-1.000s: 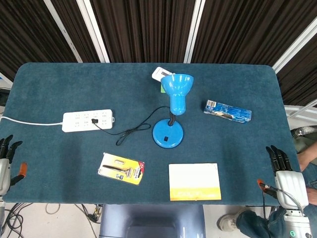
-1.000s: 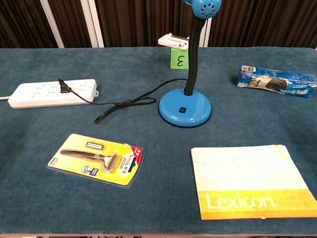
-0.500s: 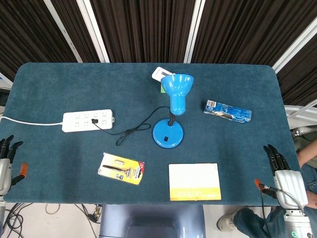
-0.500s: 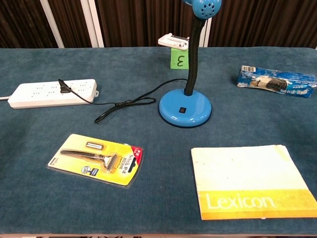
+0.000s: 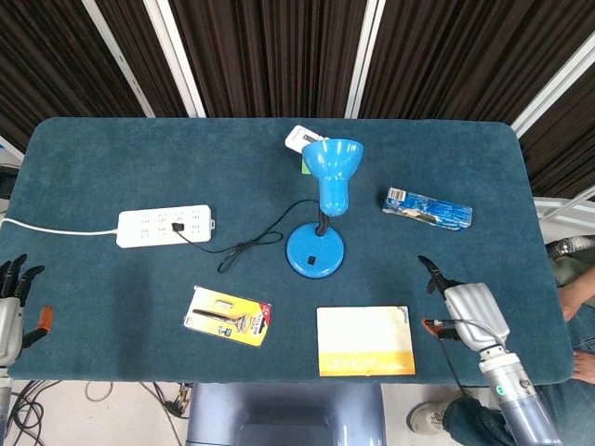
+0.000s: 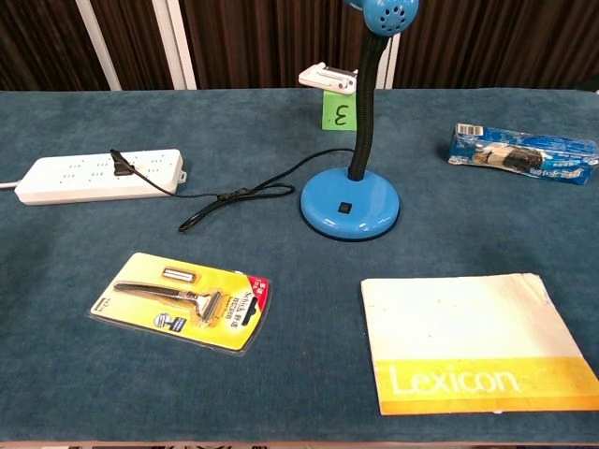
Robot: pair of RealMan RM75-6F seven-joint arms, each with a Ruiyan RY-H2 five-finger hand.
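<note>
One lamp [image 5: 321,209], one power strip [image 5: 165,226], one razor pack [image 5: 228,315], one booklet [image 5: 364,340], one snack packet [image 5: 428,208].

Even, bright overhead light in both views; colours saturated. Soft short shadows under lamp [image 5: 323,209] base and beside booklet [image 6: 477,343]. Faint glare on razor pack [image 6: 182,299] plastic. Focus sharp across surface [image 5: 112,269]; dark curtain far behind stays dim, low detail.

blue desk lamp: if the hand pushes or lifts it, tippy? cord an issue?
The blue desk lamp probably slides rather than tips if pushed at its wide round base; a push on the shade atop the thin gooseneck would more likely bend or tilt it. Its cord is plugged into the power strip, so lifting would likely drag it. The right hand hovers nearby.
</note>
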